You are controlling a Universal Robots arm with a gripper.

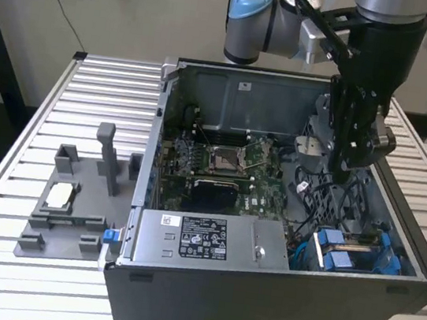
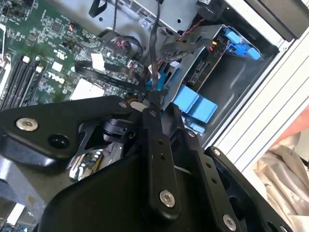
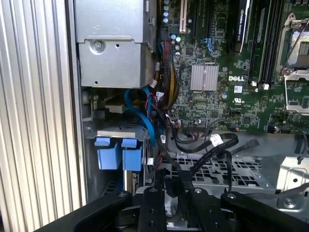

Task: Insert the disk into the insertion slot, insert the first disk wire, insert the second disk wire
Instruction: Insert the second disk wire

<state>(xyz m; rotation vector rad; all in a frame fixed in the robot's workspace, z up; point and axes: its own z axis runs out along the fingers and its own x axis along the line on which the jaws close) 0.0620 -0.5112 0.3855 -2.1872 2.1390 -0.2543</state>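
One disk (image 1: 356, 252) sits seated in the insertion slot (image 1: 389, 268).

The tool (image 1: 349, 165) hangs inside the computer case (image 1: 272, 311), above the blue-framed disk (image 1: 352, 251).

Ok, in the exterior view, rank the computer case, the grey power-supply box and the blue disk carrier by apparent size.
1. computer case
2. power-supply box, clearly smaller
3. disk carrier, smallest; it sits in the case, beside the cables.

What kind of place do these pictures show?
Probably a robotics lab or test bench for computer assembly: an open computer case lies on a slatted metal table, a grey fixture sits beside it, and a robot arm's gripper reaches inside.
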